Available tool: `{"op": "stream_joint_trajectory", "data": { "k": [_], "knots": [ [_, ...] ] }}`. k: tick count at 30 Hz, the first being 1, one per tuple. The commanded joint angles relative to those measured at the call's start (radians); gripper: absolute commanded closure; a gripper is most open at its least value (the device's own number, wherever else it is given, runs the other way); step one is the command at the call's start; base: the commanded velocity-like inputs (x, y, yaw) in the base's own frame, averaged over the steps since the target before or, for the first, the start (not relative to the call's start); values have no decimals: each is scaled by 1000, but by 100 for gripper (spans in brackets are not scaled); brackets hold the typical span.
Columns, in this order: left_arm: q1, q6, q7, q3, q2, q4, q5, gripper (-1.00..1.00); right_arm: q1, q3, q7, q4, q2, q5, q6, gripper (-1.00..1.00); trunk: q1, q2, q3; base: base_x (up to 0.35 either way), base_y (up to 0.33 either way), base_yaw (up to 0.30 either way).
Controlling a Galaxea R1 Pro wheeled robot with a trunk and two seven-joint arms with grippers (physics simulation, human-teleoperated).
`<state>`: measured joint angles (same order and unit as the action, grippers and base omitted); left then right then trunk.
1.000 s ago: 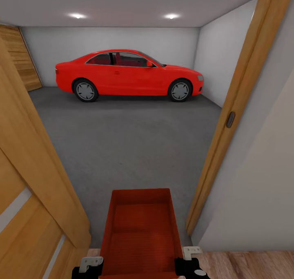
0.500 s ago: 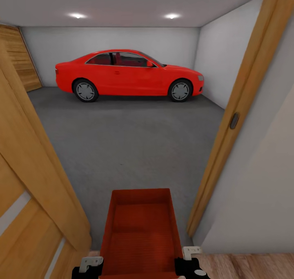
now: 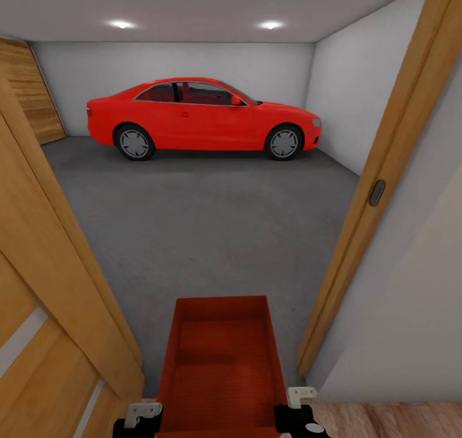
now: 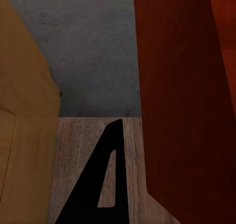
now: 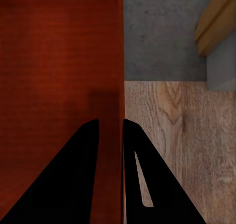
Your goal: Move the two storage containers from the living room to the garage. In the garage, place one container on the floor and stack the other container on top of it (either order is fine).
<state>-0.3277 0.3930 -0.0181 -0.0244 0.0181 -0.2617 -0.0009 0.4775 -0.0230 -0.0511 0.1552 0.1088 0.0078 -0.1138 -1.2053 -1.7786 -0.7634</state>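
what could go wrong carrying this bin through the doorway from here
The orange-red open-top bin sits between the wooden door and the wooden door frame, so drifting sideways might clip either. The right gripper pinches only a thin wall, so a jolt where wood-plank floor meets grey concrete floor could loosen it.

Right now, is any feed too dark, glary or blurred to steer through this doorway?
Head view: sharp and evenly lit, two ceiling lights with mild glare, car clear. Left wrist view: soft and grainy, the finger a flat black silhouette. Right wrist view: container wall dim, the wood floor grain readable.
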Motion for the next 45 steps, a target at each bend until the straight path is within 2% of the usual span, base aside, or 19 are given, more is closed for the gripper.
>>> {"op": "stream_joint_trajectory", "data": {
  "k": [1,26,45],
  "knots": [
    [-1,3,1,-9,0,1,4,100,1,1,-6,0,0,1,-3,100,0,0,-1,3,2,0],
    [-1,3,0,-9,0,1,4,100,1,1,-6,0,0,1,-3,100,0,0,-1,1,0,-46],
    [-1,3,0,-9,0,1,4,100,1,1,-7,0,0,1,-3,100,0,0,-1,105,0,0]
  ]
}}
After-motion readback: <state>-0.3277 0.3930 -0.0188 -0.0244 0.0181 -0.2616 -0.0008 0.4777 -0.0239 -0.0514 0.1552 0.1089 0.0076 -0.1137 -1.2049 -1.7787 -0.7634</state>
